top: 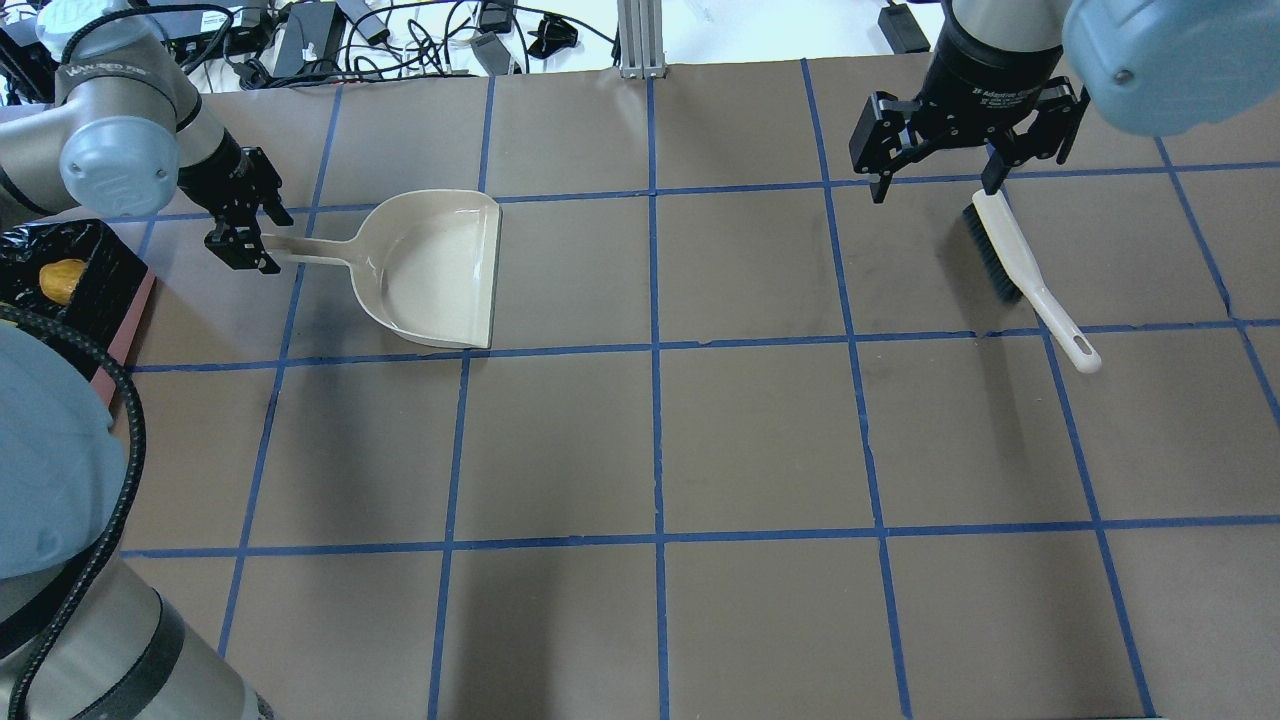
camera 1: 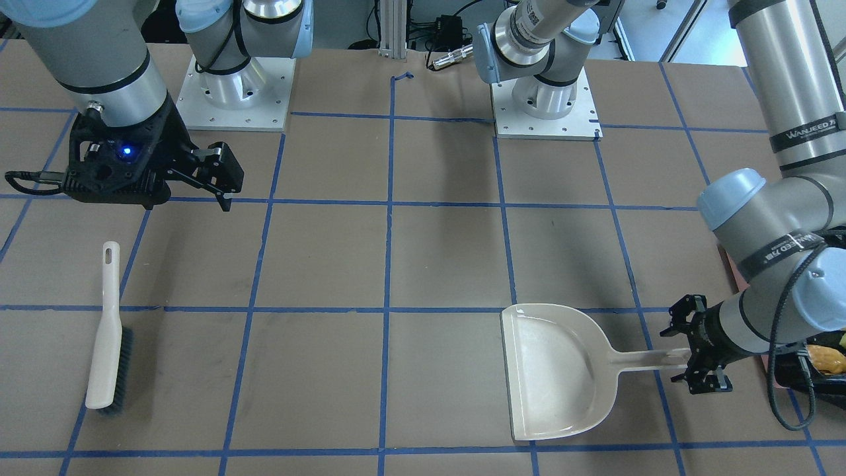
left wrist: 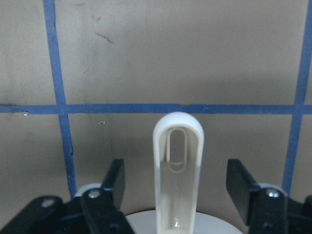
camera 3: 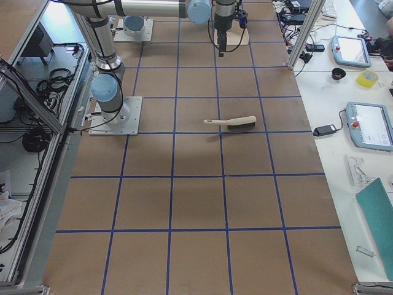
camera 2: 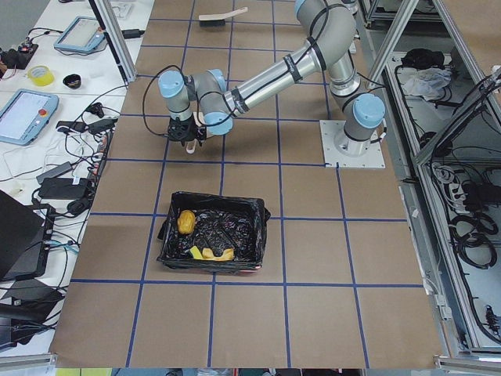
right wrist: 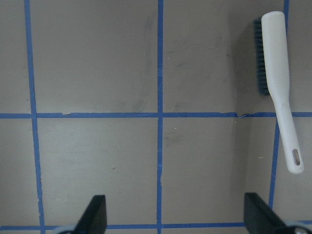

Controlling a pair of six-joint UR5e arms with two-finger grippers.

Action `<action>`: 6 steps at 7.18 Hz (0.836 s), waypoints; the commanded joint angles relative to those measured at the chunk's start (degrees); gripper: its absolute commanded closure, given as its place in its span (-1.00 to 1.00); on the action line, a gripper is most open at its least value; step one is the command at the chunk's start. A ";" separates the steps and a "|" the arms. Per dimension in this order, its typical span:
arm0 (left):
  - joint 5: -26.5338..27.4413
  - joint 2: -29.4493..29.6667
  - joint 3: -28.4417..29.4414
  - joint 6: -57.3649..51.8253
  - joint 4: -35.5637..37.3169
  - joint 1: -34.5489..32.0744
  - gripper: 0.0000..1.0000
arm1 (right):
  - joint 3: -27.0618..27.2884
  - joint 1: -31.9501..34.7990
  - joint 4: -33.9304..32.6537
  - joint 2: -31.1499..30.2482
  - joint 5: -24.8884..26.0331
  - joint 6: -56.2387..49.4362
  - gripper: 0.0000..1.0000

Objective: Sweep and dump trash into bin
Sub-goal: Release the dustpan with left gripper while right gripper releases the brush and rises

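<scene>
The bin point(camera 2: 254, 235), pink with a black bag, holds the trash: a golden-brown roll point(camera 2: 186, 222), a small yellow wedge point(camera 2: 195, 252) and a pale curved piece point(camera 2: 217, 254). The roll also shows in the overhead view point(top: 62, 280). The beige dustpan point(top: 430, 265) lies flat and empty on the table. My left gripper point(top: 272, 240) is open, its fingers on either side of the end of the dustpan handle point(left wrist: 178, 161) without touching it. My right gripper point(top: 935, 188) is open and empty, above the table to the side of the brush point(top: 1020, 270), toward the middle.
The brush point(camera 1: 106, 330) lies flat on the brown paper, bristles on its side. The bin stands at the table's end on my left point(top: 130, 320), close behind my left gripper. Blue tape lines grid the table. Both arm bases point(camera 1: 234, 99) stand at the robot's edge.
</scene>
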State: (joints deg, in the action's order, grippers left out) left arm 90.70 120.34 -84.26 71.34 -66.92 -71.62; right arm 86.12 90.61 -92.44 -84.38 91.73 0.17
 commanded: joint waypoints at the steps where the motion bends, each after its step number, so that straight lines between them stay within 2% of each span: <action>1: 0.00 -2.46 3.20 -3.10 -0.05 0.51 -0.69 | 0.10 0.00 0.24 -0.08 0.20 0.01 -1.00; 3: 0.00 -6.59 7.87 -4.97 -3.64 2.27 -0.65 | 0.19 0.00 0.24 -0.26 0.12 -0.08 -1.00; 5: -0.17 -10.37 7.63 -6.29 -3.74 1.75 -0.64 | 0.19 0.00 0.24 -0.26 0.12 -0.08 -1.00; 6: -0.78 -12.22 7.54 -7.51 -3.66 1.14 -0.81 | 0.19 0.00 0.51 -0.26 0.20 -0.08 -1.00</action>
State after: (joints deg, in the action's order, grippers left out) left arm 90.42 110.43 -76.68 65.15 -70.55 -69.88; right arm 86.28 90.62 -92.16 -84.63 91.87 0.09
